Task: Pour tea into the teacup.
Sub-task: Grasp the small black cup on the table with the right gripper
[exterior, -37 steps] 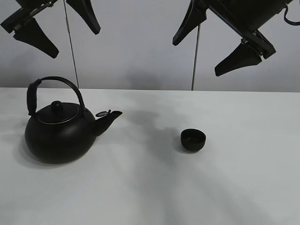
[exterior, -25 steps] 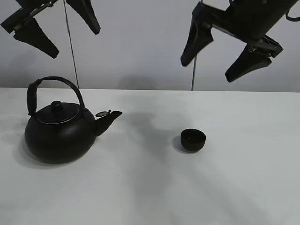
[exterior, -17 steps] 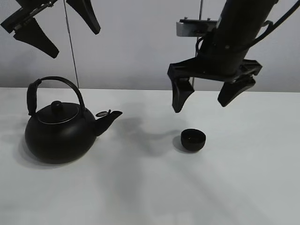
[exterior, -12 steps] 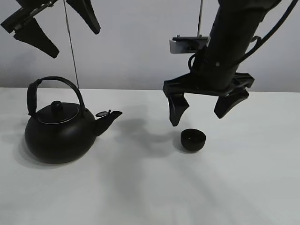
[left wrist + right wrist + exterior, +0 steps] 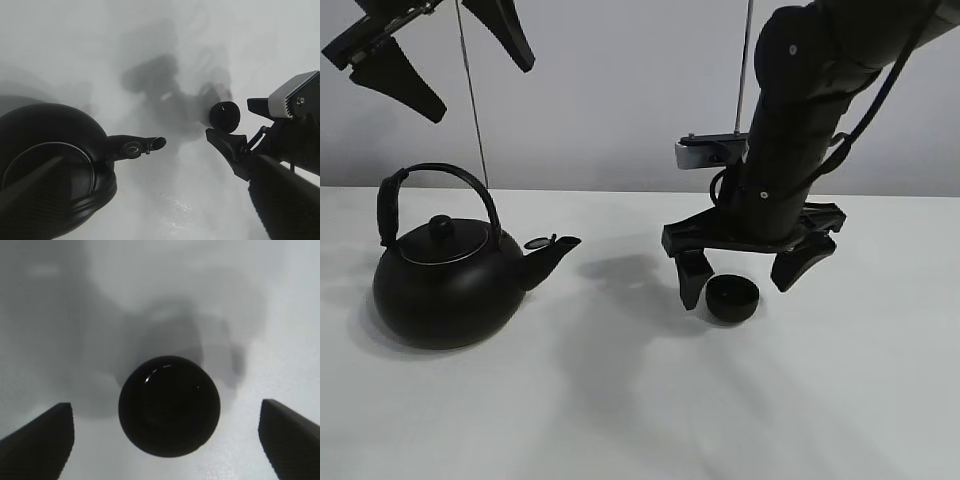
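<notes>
The tiny matte-black handleless teacup stands upright on the white bench, right of centre, well apart from the round black kettle near the left edge. The right gripper straddles it, jaws wide and not touching; the left gripper hangs high above the kettle, wide open, empty.

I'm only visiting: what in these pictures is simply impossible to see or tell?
- Whether the teacup holds any tea: in the right wrist view its black inside shows only small glints.
- What is in the kettle: in the high and left wrist views the lid covers it.
- The left gripper above its fingers: in the high view the top edge cuts it off.
</notes>
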### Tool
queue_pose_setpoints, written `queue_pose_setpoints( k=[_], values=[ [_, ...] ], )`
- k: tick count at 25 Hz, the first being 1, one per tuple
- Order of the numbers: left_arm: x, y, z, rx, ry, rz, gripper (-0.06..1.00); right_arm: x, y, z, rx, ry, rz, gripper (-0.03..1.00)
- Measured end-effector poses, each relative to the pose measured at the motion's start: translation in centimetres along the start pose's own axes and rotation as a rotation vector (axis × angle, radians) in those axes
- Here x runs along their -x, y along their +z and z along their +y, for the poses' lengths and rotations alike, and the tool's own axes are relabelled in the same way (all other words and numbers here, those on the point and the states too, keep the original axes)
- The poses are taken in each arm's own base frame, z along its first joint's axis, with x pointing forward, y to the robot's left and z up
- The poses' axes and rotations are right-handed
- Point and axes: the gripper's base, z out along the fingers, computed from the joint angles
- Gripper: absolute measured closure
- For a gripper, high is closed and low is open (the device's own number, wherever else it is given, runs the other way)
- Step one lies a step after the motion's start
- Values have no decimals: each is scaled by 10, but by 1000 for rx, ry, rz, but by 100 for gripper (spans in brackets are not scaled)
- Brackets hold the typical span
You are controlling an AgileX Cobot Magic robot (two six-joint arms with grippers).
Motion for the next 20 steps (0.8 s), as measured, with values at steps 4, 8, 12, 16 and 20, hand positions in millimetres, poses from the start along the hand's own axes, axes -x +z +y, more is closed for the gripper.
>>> queue_pose_setpoints(
  k=[4, 8, 12, 16, 20],
  values=[
    [1, 0, 0, 0, 0, -6, 25, 1, 2, -1, -7, 16, -11, 33],
    [1, 0, 0, 0, 0, -6, 25, 0, 5, -1, -9, 33, -4, 53],
    [1, 0, 0, 0, 0, -6, 25, 0, 5, -1, -9, 37, -4, 57],
    [1, 0, 0, 0, 0, -6, 25, 0, 5, -1, -10, 41, -4, 57],
    [1, 0, 0, 0, 0, -6, 25, 0, 5, -1, -9, 56, -4, 57]
  ],
)
